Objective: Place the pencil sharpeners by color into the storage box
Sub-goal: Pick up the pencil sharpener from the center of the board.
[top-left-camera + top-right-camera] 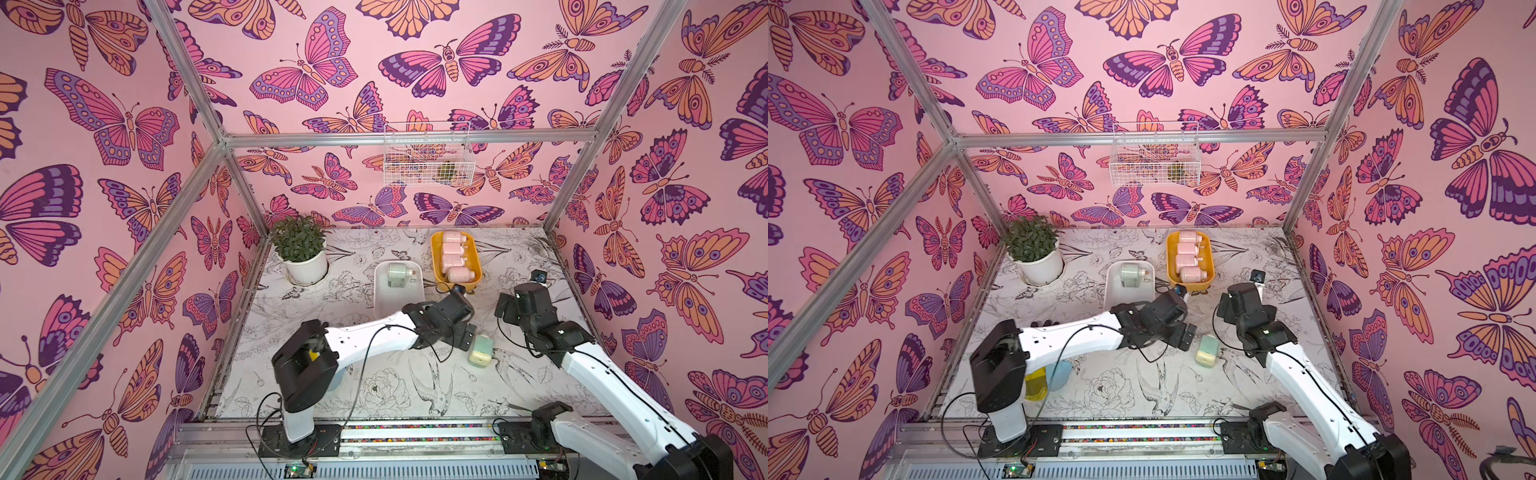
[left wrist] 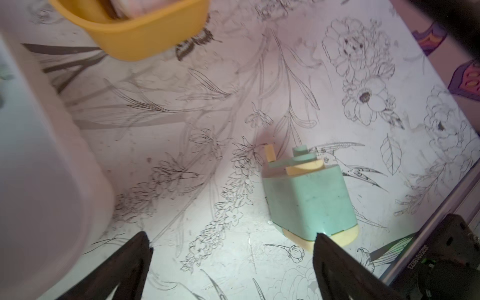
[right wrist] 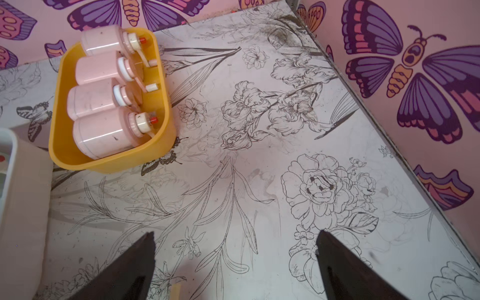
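Counting: four pink sharpeners (image 3: 104, 96) are packed in the yellow box (image 3: 59, 145); one green sharpener (image 1: 398, 274) in the white box (image 1: 380, 305); another green one (image 2: 309, 197) lies loose nearby. Left gripper (image 2: 231, 249) and right gripper (image 3: 235, 246) are spread wide, empty.

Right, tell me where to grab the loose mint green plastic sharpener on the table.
Grip the mint green plastic sharpener across its two flat side walls at mid-body, coming from above with the open left gripper. It lies on its side; avoid the cream crank handle end, which probably would slip.
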`<state>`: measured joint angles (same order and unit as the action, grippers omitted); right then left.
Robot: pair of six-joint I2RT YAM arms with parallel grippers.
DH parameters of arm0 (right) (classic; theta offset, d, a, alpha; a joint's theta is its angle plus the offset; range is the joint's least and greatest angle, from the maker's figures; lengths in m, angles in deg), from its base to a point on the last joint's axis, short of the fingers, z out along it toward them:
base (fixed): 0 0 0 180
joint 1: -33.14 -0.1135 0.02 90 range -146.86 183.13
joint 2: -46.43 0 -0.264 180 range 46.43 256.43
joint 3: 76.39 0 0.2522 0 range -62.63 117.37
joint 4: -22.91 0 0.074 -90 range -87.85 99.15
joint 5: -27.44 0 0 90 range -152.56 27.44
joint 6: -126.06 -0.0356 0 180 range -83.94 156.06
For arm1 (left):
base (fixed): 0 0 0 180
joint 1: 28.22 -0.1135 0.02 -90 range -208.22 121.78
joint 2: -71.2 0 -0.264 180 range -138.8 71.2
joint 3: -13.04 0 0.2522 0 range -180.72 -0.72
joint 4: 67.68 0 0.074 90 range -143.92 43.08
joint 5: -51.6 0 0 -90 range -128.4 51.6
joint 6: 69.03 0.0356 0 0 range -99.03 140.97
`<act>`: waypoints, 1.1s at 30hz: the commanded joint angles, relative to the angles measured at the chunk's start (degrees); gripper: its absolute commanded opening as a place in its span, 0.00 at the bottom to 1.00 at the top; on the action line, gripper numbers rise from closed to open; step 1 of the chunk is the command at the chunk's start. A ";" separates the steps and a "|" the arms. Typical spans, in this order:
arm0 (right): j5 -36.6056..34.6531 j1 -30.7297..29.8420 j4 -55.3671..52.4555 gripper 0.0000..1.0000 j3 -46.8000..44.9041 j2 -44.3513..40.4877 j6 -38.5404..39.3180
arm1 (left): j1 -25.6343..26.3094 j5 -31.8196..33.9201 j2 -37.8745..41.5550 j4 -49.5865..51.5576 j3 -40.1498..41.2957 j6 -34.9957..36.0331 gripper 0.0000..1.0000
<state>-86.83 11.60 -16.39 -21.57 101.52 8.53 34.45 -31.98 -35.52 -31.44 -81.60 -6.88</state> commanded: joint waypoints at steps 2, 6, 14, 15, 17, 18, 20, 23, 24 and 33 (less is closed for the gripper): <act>6.22 2.24 -9.34 0.99 0.71 -1.79 -5.29 | 2.54 -2.14 -4.99 3.05 -5.26 2.57 1.00; 8.12 3.56 -12.59 0.99 -0.06 -3.85 -8.23 | 4.50 -1.91 -7.42 4.59 -8.92 3.75 1.00; 3.70 5.37 -12.94 0.99 -2.35 -5.41 -15.36 | 7.35 5.19 -14.92 10.75 -18.80 3.17 0.94; 3.37 5.41 -13.20 0.99 -2.29 -4.98 -15.97 | 7.46 5.76 -16.18 12.42 -20.67 2.95 0.92; 3.08 5.43 -13.82 0.99 -1.86 -3.83 -16.80 | 7.75 6.45 -18.51 15.28 -23.69 2.44 0.92; 3.35 5.44 -13.88 0.99 -1.68 -3.29 -16.92 | 7.79 6.67 -19.14 15.93 -24.46 2.14 0.91; 4.32 5.43 -13.85 0.99 -1.64 -2.47 -17.11 | 7.81 7.06 -20.19 17.11 -25.63 1.64 0.91; 5.19 5.54 -13.51 0.99 -2.07 -2.48 -17.21 | 7.75 7.72 -21.04 17.31 -25.93 0.77 0.88; 5.33 5.50 -13.37 0.99 -2.42 -2.74 -17.21 | 7.79 7.52 -21.44 17.40 -26.16 0.65 0.88; 4.85 5.72 -12.56 0.99 -3.88 -5.50 -16.33 | 7.81 7.47 -23.33 17.43 -28.01 0.66 0.80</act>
<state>-81.54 16.95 -28.56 -25.11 96.87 -7.60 42.25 -25.27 -57.29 -15.68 -108.22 -5.92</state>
